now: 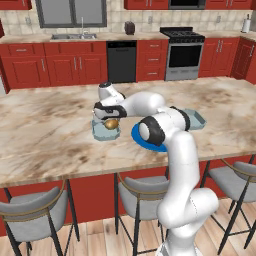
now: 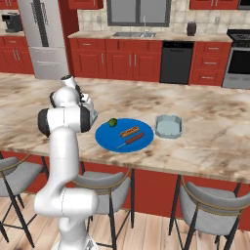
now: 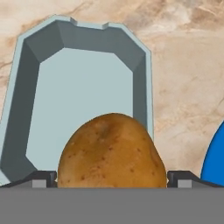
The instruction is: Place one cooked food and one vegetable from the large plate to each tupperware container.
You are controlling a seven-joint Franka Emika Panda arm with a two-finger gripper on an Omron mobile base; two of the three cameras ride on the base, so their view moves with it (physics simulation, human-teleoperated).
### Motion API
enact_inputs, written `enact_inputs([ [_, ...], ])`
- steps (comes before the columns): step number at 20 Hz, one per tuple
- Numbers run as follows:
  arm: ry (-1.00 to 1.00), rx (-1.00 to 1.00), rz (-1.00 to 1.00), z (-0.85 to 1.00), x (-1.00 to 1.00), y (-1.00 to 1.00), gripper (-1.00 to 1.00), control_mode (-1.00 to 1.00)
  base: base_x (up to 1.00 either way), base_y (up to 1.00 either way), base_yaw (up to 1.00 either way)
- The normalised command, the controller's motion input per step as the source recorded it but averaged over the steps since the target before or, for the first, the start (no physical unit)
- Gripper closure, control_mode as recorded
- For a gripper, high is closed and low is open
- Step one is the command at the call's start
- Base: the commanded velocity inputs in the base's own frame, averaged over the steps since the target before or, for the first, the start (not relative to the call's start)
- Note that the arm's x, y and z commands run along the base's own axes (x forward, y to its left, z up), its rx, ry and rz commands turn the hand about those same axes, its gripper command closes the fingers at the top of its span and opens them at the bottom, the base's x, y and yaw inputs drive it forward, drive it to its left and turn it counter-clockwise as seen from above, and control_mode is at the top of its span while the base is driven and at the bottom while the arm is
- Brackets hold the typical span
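- In the left base view we see the white arm's two-finger gripper left of frame centre, over a small pale grey-blue tupperware container on the marbled beige counter.
- A brown, speckled potato sits just under the gripper, in or just above that tub; we cannot tell whether it rests on the tub floor.
- In the hand view the potato fills the lower middle, with the dark fingertips standing wide on either side of it at the bottom edge. The claw is spread; whether the tips touch the potato we cannot tell.
- The same tub takes up the upper left and centre of the hand view, its floor bare behind the potato.
- The flat round bright blue plate lies at the centre of the right base view, carrying a small green vegetable at its upper left, a hot-dog-like piece in the middle and a thin brown skewer below it.
- A second pale tub stands just right of the plate, apart from it.
- The plate's blue edge shows at the lower right of the hand view.
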Motion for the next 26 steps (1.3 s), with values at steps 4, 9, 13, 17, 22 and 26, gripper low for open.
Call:
enact_inputs([
  [4, -0.04, 0.08, 0.00, 0.02, 0.02, 0.00, -1.00, -1.00, 0.00, 0.00, 0.00],
  [9, -0.02, 0.30, 0.00, 0.18, 0.00, -0.10, -1.00, -1.00, 0.00, 0.00, 0.00],
  [13, 0.00, 0.23, 0.00, 0.63, -0.19, -0.39, -1.00, -1.00, 0.00, 0.00, 0.00],
  [17, 0.00, 0.05, -0.10, 0.49, -0.38, -0.95, -1.00, -1.00, 0.00, 0.00, 0.00],
  [22, 0.00, 0.00, -0.23, 0.05, -0.63, -0.99, -1.00, -1.00, 0.00, 0.00, 0.00],
  [26, 0.00, 0.00, -0.29, 0.00, -0.99, -0.93, -1.00, -1.00, 0.00, 0.00, 0.00],
])
